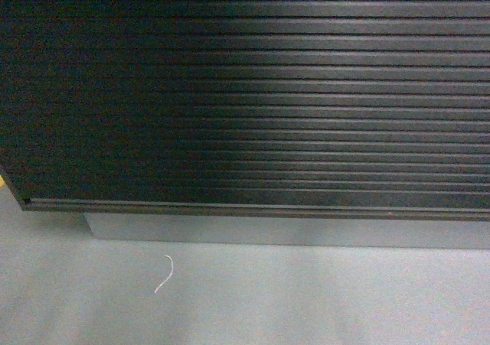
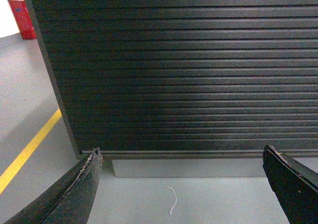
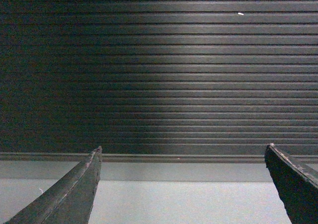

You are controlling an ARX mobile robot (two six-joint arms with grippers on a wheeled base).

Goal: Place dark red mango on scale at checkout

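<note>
Since only the ribbed front of the counter (image 1: 253, 92) shows, the mango and scale are out of sight, both grippers' jaws are spread and empty, and I judge the smooth, bruisable fruit wants a gentle hold around its middle

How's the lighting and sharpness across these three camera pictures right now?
Head view: dim and soft, a pale band of light down the middle of the checkout, darker toward the left. Left wrist view: brighter and sharper, same central sheen, the left gripper in shadow. Right wrist view: darkest, the right gripper nearly silhouetted.
</note>
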